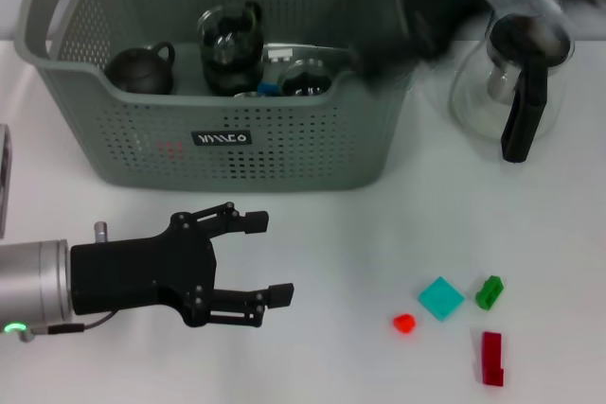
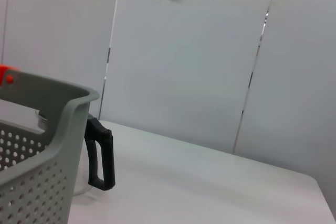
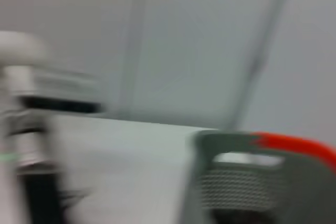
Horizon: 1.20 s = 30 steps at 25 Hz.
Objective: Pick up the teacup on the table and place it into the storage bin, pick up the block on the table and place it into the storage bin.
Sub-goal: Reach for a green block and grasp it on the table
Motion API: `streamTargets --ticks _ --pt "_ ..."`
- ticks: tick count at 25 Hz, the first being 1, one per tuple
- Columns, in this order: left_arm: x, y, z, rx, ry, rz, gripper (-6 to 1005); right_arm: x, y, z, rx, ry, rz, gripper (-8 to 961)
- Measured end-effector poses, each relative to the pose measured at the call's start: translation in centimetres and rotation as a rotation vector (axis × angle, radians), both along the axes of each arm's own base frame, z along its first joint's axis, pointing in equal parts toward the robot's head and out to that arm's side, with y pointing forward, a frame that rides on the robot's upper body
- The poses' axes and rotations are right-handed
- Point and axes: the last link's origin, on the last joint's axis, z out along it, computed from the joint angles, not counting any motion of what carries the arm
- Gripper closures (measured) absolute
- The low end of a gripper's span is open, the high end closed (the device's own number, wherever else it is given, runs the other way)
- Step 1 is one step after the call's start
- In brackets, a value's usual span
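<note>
Jaws of the left gripper (image 1: 254, 262) are seen wide open and empty in the head view, with one finger (image 1: 248, 222) toward the bin and the other toward the robot. This gripper is held low over the white table (image 1: 312, 253), just in front of the storage bin (image 1: 237, 153), with its arm lying nearly level and pointing to the right.

Inside the storage bin a dark teacup (image 1: 142, 70) with a round handle is already lying, together with some dark glass vessels. Such a cup is judged to be stiff, smooth and breakable, so it is best taken at the rim or the handle and set down softly.

Further right, on the table near the front edge, small blocks are scattered: a red block (image 1: 404, 323), a teal block (image 1: 441, 298), a green block (image 1: 490, 291) and a dark red block (image 1: 491, 358). They are judged light, hard and not fragile; a block should be pinched across two flat opposite faces, from above.

The right gripper (image 1: 388, 30) is seen only as a dark blur above the right end of the bin, and it cannot be told whether its fingers are open or closed. A glass jug (image 1: 511, 82) with a black handle is standing to the right of the bin.
</note>
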Motion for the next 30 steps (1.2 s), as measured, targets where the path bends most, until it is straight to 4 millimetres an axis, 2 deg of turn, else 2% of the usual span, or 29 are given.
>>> streamTargets --ticks 5,9,12,20,30 --pt "0.0 0.0 0.0 0.008 0.004 -0.013 52 5.9 -4.1 1.0 -0.158 -0.1 -0.131 25" --pt "0.1 0.3 0.2 0.018 0.005 -0.016 52 9.8 -4.8 0.3 -0.184 -0.23 -0.347 24" --pt "0.2 0.4 0.2 0.022 0.008 -0.024 52 11.9 -4.9 -1.1 -0.2 -0.299 -0.466 26" --pt "0.2 0.6 0.1 0.031 0.015 -0.037 52 15.4 -3.0 -4.2 -0.16 -0.416 -0.662 27" --pt "0.1 0.4 0.0 0.036 0.016 -0.038 52 17.3 -1.5 -7.0 -0.082 -0.537 -0.716 26"
